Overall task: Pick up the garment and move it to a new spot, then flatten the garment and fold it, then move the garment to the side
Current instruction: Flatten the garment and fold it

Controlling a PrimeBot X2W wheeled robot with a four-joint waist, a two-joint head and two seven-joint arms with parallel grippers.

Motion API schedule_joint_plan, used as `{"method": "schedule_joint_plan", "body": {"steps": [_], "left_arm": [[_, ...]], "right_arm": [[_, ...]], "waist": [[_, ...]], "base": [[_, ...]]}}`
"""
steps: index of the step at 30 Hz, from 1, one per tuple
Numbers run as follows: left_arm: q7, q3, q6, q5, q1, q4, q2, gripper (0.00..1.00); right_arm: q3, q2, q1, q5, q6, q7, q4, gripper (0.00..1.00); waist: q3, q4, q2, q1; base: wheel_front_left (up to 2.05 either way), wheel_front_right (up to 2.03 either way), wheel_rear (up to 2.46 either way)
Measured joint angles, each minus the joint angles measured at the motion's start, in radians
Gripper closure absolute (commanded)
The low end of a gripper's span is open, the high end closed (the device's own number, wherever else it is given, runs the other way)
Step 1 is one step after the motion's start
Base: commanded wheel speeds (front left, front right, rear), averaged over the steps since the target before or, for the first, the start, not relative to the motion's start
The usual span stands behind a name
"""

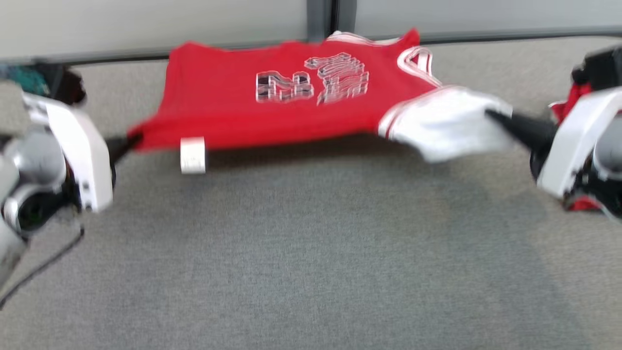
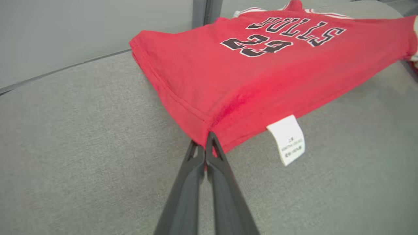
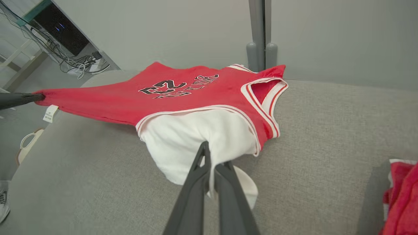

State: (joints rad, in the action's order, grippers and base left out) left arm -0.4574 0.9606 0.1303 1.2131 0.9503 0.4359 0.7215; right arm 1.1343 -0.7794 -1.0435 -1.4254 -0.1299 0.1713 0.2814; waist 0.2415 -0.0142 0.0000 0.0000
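The garment (image 1: pixel 272 112) is a red basketball jersey with a white sleeve and black lettering, stretched above the grey surface between both arms. My left gripper (image 1: pixel 131 142) is shut on the jersey's bottom hem corner (image 2: pixel 209 130), next to a white care tag (image 2: pixel 289 140). My right gripper (image 1: pixel 491 114) is shut on the white sleeve (image 3: pixel 196 137). The near edge hangs lifted, casting a shadow, while the far edge with the neckline (image 3: pixel 264 91) lies near the back wall. In the right wrist view the left gripper's fingers (image 3: pixel 19 99) pinch the far corner.
A grey partition wall with a post (image 1: pixel 320 19) stands right behind the garment. More red cloth (image 3: pixel 401 195) lies at the right edge of the grey upholstered surface (image 1: pixel 311 253). Dark items (image 1: pixel 43 80) sit at the far left. Cables and a dark box (image 3: pixel 65 36) are on the floor beyond.
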Motion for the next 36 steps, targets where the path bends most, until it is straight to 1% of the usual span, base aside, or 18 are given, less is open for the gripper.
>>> {"method": "schedule_joint_plan", "body": {"steps": [3, 6, 10, 14, 18, 22, 25, 28, 30, 32, 36], "left_arm": [[-0.028, 0.022, 0.0, 0.04, -0.079, -0.057, 0.033, 1.0], [-0.063, 0.047, -0.002, 0.08, -0.162, -0.118, 0.062, 1.0], [-0.097, 0.074, -0.035, 0.114, -0.246, -0.213, 0.106, 1.0], [-0.13, 0.101, -0.07, 0.145, -0.325, -0.328, 0.158, 1.0], [-0.17, 0.127, -0.103, 0.181, -0.394, -0.458, 0.23, 1.0], [-0.196, 0.137, -0.145, 0.211, -0.431, -0.579, 0.296, 1.0], [-0.212, 0.132, -0.167, 0.223, -0.432, -0.631, 0.318, 1.0], [-0.237, 0.116, -0.179, 0.234, -0.41, -0.649, 0.333, 1.0], [-0.263, 0.11, -0.182, 0.234, -0.385, -0.647, 0.331, 1.0], [-0.29, 0.104, -0.184, 0.234, -0.356, -0.637, 0.326, 1.0], [-0.357, 0.092, -0.179, 0.271, -0.303, -0.597, 0.298, 1.0]], "right_arm": [[0.026, -0.039, 0.062, -0.028, 0.0, 0.037, -0.049, 1.0], [0.063, -0.081, 0.133, -0.066, -0.001, 0.105, -0.086, 1.0], [0.097, -0.144, 0.206, -0.104, -0.001, 0.196, -0.147, 1.0], [0.115, -0.208, 0.278, -0.126, -0.001, 0.251, -0.215, 1.0], [0.125, -0.272, 0.339, -0.145, -0.001, 0.269, -0.293, 1.0], [0.131, -0.343, 0.38, -0.154, -0.001, 0.282, -0.364, 1.0], [0.13, -0.383, 0.383, -0.161, -0.001, 0.277, -0.405, 1.0], [0.12, -0.42, 0.37, -0.16, -0.001, 0.289, -0.434, 1.0], [0.103, -0.428, 0.337, -0.16, -0.001, 0.305, -0.439, 1.0], [0.09, -0.422, 0.306, -0.164, -0.001, 0.323, -0.429, 1.0], [0.073, -0.369, 0.248, -0.187, -0.001, 0.358, -0.367, 1.0]], "waist": [[-0.049, -0.009, 0.0, 0.0], [-0.093, -0.019, 0.0, 0.0], [-0.139, -0.033, 0.0, 0.0], [-0.162, -0.043, 0.0, 0.0], [-0.167, -0.042, 0.0, -0.0001], [-0.161, -0.033, 0.0, 0.0], [-0.15, -0.022, 0.0, 0.0], [-0.129, -0.015, 0.0, 0.0], [-0.112, -0.01, 0.0, 0.0], [-0.095, -0.007, 0.0, 0.0], [-0.064, 0.002, 0.0, 0.0]], "base": [[0.0, 0.0, 0.0], [0.0, 0.0, 0.0], [0.0, 0.0, 0.0], [0.0, 0.0, 0.0], [0.0, 0.0, 0.0], [0.0, 0.0, 0.0], [0.0, 0.0, 0.0], [0.0, 0.0, 0.0], [0.0, 0.0, 0.0], [0.0, 0.0, 0.0], [0.0, 0.0, 0.0]]}}
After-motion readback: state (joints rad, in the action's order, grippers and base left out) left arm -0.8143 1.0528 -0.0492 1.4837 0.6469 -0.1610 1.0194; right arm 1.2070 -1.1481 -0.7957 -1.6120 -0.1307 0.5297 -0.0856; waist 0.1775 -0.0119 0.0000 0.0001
